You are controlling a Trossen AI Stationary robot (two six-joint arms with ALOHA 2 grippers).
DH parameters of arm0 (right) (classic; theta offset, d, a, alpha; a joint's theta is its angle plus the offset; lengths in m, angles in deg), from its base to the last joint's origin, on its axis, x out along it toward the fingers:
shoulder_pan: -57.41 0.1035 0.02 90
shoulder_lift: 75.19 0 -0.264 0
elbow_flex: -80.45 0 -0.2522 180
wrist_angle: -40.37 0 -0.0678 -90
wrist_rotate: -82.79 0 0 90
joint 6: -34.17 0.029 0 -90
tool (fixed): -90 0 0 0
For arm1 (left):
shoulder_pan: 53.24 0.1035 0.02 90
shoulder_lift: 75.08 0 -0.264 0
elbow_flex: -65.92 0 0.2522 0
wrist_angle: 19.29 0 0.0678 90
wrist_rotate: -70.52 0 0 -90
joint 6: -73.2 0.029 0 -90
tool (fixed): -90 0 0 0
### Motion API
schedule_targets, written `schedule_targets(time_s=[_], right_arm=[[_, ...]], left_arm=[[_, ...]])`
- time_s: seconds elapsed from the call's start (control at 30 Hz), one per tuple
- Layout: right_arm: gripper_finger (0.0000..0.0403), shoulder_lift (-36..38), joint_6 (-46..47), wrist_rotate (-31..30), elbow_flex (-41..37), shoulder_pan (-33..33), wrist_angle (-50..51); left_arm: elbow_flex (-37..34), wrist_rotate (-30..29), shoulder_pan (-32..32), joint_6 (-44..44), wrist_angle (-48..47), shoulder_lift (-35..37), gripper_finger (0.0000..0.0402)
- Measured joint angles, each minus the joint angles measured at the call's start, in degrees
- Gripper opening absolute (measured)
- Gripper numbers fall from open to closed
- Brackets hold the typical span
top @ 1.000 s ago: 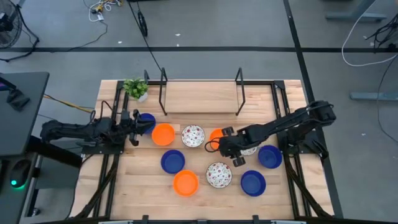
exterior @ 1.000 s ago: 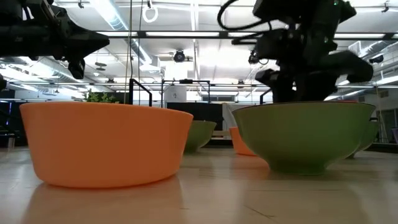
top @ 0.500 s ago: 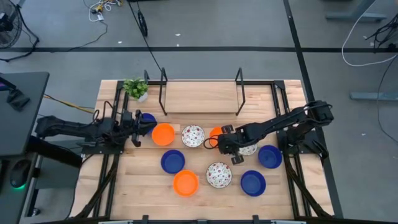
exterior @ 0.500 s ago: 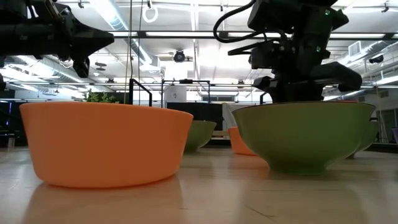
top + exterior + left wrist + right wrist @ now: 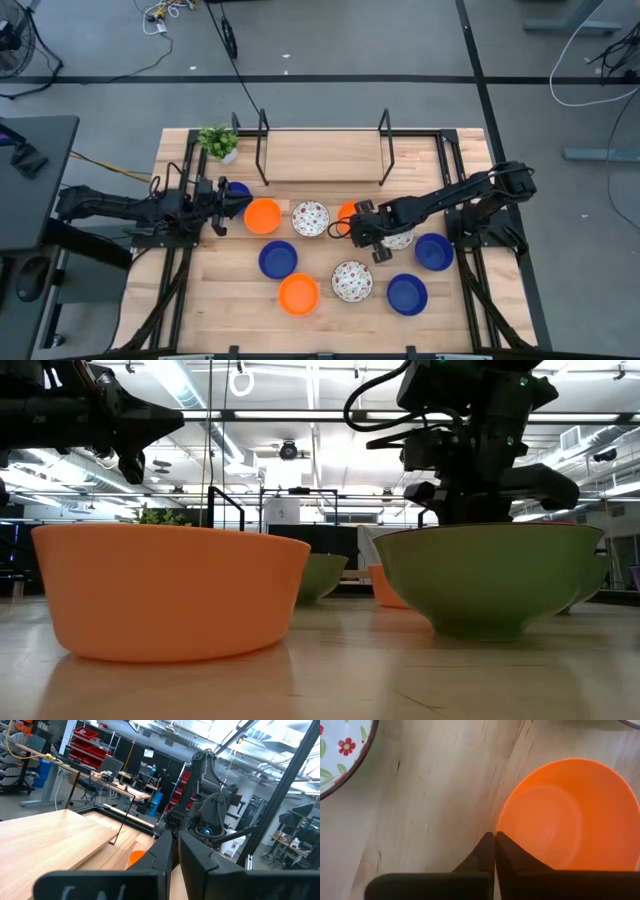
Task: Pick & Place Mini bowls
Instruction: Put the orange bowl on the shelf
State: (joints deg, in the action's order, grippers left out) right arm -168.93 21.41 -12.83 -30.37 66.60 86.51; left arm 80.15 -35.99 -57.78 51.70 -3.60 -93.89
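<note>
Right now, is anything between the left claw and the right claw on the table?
Yes. In the high view an orange bowl and a floral white bowl sit in a row between the left claw and the right claw.

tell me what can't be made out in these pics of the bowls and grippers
- Right gripper: shut at the orange bowl's rim; right wrist view leaves unclear whether the rim is pinched.
- High view: the right arm covers most of that bowl.
- Left gripper: over a blue bowl, mostly hidden by the arm.
- Low view: near bowls block those behind.
</note>
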Motion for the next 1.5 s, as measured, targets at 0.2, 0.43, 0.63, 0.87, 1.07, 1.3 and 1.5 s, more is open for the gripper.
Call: schedule_targets(time_s=[0.2,0.43,0.63,0.87,1.07,1.3,1.5], right_arm=[[0.0001,0.00,0.18,-0.88,3.81,0.04,1.77],[0.0001,0.02,-1.77,-7.87,11.83,-0.56,10.85],[0.0000,0.04,-10.32,-10.40,18.14,-8.16,12.73],[0.0000,0.09,-14.72,-4.41,20.81,-26.62,11.69],[0.0000,0.09,-14.69,2.88,18.77,-36.83,7.27],[0.0000,0.09,-14.73,6.65,16.18,-40.66,3.30],[0.0000,0.09,-16.04,7.22,13.09,-41.83,1.24]], left_arm=[[0.00,0.00,0.00,0.00,-0.05,0.00,0.0039],[0.00,0.02,0.00,-0.36,-0.09,0.00,0.0039],[0.00,0.02,-0.16,-0.39,-0.13,0.00,0.0039],[0.00,0.03,-1.25,-0.35,-0.13,0.00,0.0039],[-0.01,-1.46,-1.25,-0.33,-0.11,0.00,0.0039],[0.00,-1.70,-1.25,-0.31,-0.09,0.02,0.0039],[-0.02,-1.70,-1.25,-0.31,-0.09,0.02,0.0039]])
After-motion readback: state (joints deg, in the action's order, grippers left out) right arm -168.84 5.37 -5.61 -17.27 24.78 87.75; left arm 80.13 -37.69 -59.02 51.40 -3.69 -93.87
